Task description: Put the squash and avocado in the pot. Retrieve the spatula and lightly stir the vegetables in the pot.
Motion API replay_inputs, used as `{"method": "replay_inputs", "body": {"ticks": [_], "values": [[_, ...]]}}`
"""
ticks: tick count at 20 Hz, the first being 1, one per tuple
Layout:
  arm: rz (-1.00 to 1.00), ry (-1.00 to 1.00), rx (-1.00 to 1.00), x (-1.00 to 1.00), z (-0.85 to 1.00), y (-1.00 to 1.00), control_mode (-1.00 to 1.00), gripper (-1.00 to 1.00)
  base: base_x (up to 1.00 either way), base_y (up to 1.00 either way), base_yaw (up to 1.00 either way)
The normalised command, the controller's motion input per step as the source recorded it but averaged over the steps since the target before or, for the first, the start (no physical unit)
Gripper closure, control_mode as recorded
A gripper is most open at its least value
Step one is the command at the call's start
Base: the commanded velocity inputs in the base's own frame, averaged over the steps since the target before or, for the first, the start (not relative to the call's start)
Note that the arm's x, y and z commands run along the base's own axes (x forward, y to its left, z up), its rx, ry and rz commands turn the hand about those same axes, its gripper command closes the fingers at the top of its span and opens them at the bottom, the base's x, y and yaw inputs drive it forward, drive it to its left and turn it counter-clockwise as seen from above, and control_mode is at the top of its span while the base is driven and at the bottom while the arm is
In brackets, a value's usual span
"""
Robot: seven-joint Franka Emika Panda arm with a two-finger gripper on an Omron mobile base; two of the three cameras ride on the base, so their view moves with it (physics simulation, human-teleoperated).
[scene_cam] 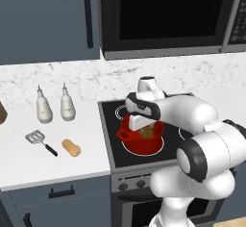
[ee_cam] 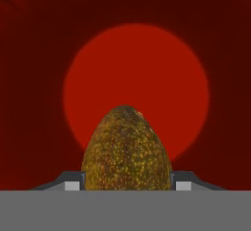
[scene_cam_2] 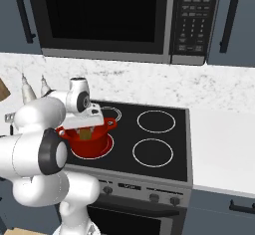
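Note:
The avocado, dark and speckled, sits between my two fingertips, and my gripper is shut on it. Below it lies the bright red pot's floor. The pot stands on the front left burner, with my gripper lowered into its mouth and the avocado hanging just inside the rim. From the other side the pot, gripper and avocado appear the same way. The tan squash lies on the white counter, left of the stove. The spatula lies further left.
Two white bottles stand at the back of the counter. The black cooktop has free burners to the pot's right. A microwave hangs above the stove. More counter lies right of it.

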Motion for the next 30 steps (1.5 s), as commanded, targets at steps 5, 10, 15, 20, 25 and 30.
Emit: {"method": "replay_inputs", "body": {"ticks": [5,10,15,20,25,30], "values": [[0.0,0.0,0.0,0.0,-0.12,0.0,-1.0,1.0,0.0,0.0,0.0],[0.0,0.0,0.0,0.0,-0.03,0.0,-1.0,-1.0,0.0,0.0,0.0],[-0.02,0.0,0.0,0.0,0.05,0.0,-1.0,-1.0,0.0,0.0,0.0],[0.0,-0.01,0.0,0.0,0.27,0.0,-1.0,-1.0,0.0,0.0,0.0],[-0.03,-0.13,0.0,-0.24,0.95,0.02,-1.0,-1.0,0.0,0.0,0.0],[-0.02,-0.07,-0.01,-0.26,0.51,0.17,-1.0,-1.0,0.0,0.0,0.0]]}}
